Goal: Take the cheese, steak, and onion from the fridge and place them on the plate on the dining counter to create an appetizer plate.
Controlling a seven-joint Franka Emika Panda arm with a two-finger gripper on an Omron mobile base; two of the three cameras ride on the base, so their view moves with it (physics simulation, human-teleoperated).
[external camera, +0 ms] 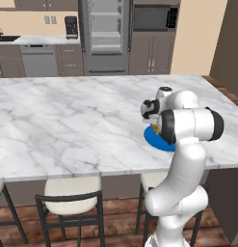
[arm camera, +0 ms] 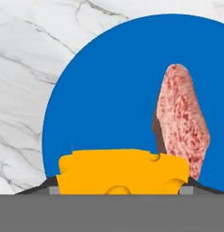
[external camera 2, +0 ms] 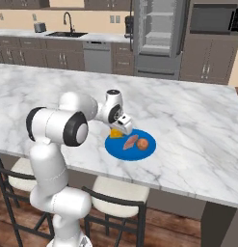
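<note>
Wide-spread gripper straddles the cheese near the plate's edge; whether it grips I cannot tell; firm, light wedge, best pinched across flat faces.

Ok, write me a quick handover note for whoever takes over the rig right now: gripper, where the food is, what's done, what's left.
Gripper: low over the plate, fingers either side of the cheese; whether it is gripping or has let go, cannot tell.
Steak and onion: lying on the plate on the dining counter.
Fridge: door open.
Done: steak and onion placed; cheese at the plate's far-left edge.
Left: confirm the cheese is released, then lift the arm clear.
</note>
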